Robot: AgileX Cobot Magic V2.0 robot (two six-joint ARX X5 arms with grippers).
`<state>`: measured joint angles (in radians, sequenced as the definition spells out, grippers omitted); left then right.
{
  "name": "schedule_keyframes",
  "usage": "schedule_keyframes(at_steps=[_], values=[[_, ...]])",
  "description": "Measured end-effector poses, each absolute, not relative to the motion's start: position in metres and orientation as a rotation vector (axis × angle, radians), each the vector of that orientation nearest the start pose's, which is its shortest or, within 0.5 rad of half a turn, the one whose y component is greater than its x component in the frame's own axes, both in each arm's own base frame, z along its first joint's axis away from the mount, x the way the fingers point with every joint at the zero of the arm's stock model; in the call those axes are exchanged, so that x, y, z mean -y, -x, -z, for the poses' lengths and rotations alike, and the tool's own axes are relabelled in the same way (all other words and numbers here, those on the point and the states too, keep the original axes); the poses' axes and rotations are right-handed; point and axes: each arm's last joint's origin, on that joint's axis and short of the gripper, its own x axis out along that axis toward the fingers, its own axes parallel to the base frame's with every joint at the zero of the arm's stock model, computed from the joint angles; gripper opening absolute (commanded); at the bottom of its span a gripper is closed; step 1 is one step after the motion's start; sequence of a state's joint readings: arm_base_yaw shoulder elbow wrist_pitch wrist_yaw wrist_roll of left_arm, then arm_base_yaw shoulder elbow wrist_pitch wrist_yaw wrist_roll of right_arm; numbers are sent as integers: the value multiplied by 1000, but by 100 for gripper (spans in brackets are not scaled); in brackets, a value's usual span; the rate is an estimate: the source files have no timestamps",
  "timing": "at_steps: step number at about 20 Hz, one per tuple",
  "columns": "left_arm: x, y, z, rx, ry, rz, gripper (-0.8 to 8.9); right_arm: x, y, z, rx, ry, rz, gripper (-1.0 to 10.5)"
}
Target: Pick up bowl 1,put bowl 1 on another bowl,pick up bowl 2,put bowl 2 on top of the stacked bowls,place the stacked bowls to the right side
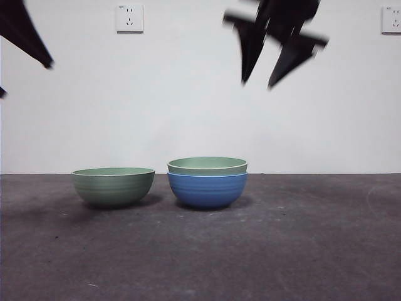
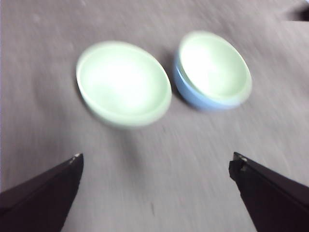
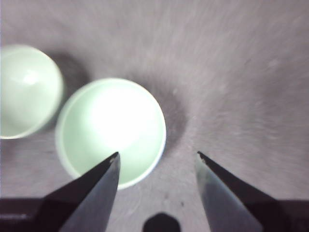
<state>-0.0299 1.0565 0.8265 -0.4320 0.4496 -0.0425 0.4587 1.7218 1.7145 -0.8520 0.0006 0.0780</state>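
Note:
The blue ridged bowl (image 1: 207, 191) stands at the table's middle with one pale green bowl (image 1: 207, 165) nested in it, also seen in the left wrist view (image 2: 212, 67) and the right wrist view (image 3: 111, 128). A second pale green bowl (image 1: 113, 187) sits alone on the table just to its left (image 2: 123, 82) (image 3: 24, 89). My right gripper (image 1: 257, 84) hangs open and empty high above the stack, a little to its right, blurred (image 3: 157, 154). My left gripper (image 2: 157, 158) is open wide and empty, well above the table and short of both bowls.
Dark grey table (image 1: 313, 251) runs back to a white wall with two sockets (image 1: 129, 17). The left arm (image 1: 25, 28) shows only as a black tip at the top left corner.

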Motion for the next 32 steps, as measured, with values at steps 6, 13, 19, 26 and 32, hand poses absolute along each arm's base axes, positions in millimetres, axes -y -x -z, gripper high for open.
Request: schedule_keyframes(at_steps=[6,13,19,26,32], values=[[43,-300,-252,-827,147,310,530,-123,-250,-427,-710,96,-413,260],[57,-387,-221,-1031,110,231,488,-88,-178,-456,-704,98,-414,258],[57,-394,-201,-1099,96,199,308,-73,-147,-466,-676,87,-416,257],[60,-391,-200,-1128,100,213,-3,-68,-138,-467,-677,88,-415,257],[60,-392,-202,-1123,104,210,-8,-66,-134,-467,-681,88,-416,257]])
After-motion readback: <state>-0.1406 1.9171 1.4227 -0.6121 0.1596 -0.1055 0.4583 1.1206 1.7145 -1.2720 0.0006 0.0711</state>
